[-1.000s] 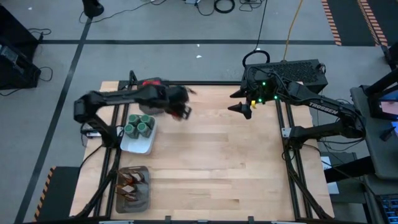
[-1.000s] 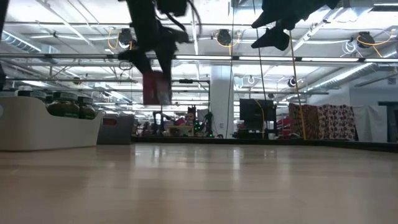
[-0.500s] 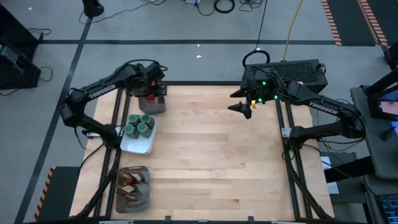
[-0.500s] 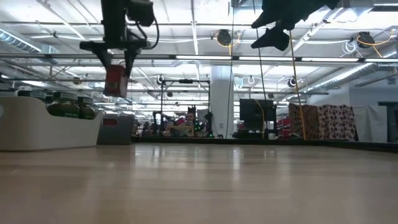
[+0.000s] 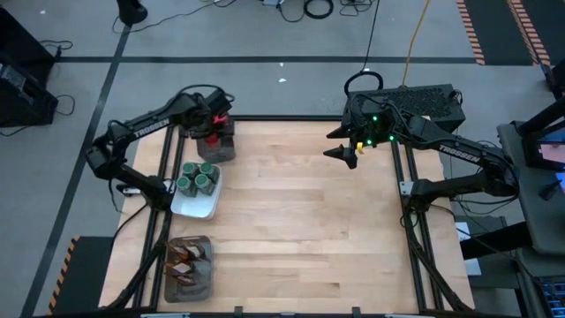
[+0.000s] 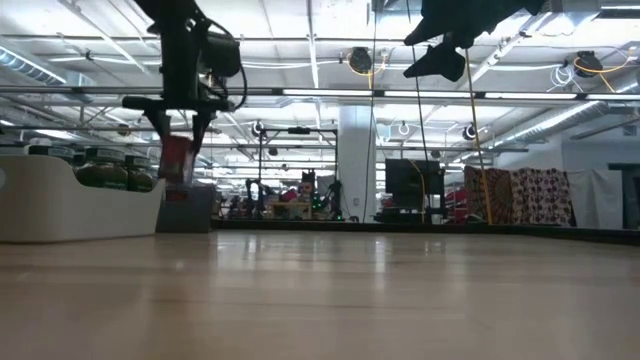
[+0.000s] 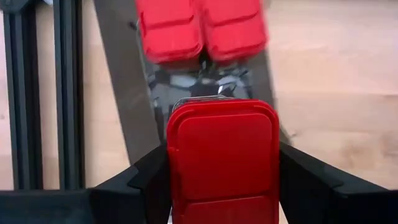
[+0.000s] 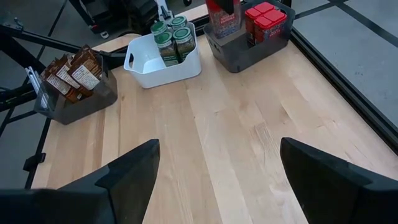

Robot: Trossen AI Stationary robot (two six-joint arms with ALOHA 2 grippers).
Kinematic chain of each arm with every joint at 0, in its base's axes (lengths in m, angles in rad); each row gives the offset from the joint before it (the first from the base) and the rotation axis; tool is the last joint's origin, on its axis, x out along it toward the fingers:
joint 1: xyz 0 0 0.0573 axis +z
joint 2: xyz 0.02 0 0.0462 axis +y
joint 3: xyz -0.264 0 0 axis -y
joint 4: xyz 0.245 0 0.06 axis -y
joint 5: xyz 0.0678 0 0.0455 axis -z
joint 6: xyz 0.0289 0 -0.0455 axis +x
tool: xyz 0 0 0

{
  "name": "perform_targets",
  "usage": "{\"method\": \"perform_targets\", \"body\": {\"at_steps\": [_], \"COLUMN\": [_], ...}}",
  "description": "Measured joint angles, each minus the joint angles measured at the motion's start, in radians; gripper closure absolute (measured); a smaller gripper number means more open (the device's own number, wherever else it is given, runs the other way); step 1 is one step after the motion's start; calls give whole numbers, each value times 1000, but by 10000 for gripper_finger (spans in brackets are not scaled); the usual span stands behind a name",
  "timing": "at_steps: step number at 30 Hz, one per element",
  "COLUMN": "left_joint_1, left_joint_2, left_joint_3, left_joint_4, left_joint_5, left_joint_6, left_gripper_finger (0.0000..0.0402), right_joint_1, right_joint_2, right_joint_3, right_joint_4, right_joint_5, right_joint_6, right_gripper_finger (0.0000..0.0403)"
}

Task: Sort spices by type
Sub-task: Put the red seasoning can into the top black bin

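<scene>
My left gripper (image 5: pixel 212 125) is at the table's far left, shut on a red box (image 7: pixel 222 155) above the grey mesh tray (image 5: pixel 217 148). Two more red boxes (image 7: pixel 200 26) stand in that tray beyond it. In the low view the held box (image 6: pixel 177 160) hangs with its lower end about level with the tray's rim (image 6: pixel 186 192). Jars with green lids (image 5: pixel 197 177) stand in the white dish (image 5: pixel 199 206). Brown-orange sachets (image 5: pixel 188 259) fill another mesh tray. My right gripper (image 5: pixel 342 153) is open, raised at the far right. My left gripper (image 7: pixel 222 186) pinches the red box between its two fingers (image 7: pixel 146 183), one on each opposite side wall (image 7: pixel 175 168). The fingers come from above, pointing down. The box hangs upright over the grey tray; whether its bottom touches the tray, I cannot tell.
The three containers stand in a row along the table's left edge (image 8: pixel 171 59). The rest of the wooden top (image 5: pixel 309 230) is bare. A black box sits beyond the far right corner.
My left gripper carried the red box from over the far middle of the table toward the far left, stopped above the grey tray, then lowered. The box stayed upright in the hold and now hangs lower, near the tray's rim.
</scene>
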Motion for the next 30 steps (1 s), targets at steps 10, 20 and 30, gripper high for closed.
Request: {"method": "perform_targets", "body": {"at_steps": [10, 20, 30], "left_joint_1": [52, 93, 139], "left_joint_2": [1, 1, 1], "left_joint_3": [-88, -171, -224], "left_joint_4": [91, 178, 258], "left_joint_5": [7, 10, 2], "left_joint_6": [6, -1, 30], "left_gripper_finger": [173, 173, 173], "right_joint_1": [0, 0, 0], "right_joint_2": [0, 0, 0], "right_joint_3": [0, 0, 0], "right_joint_4": [0, 0, 0], "right_joint_5": [0, 0, 0], "right_joint_6": [-15, 0, 18], "right_gripper_finger": [87, 87, 87]}}
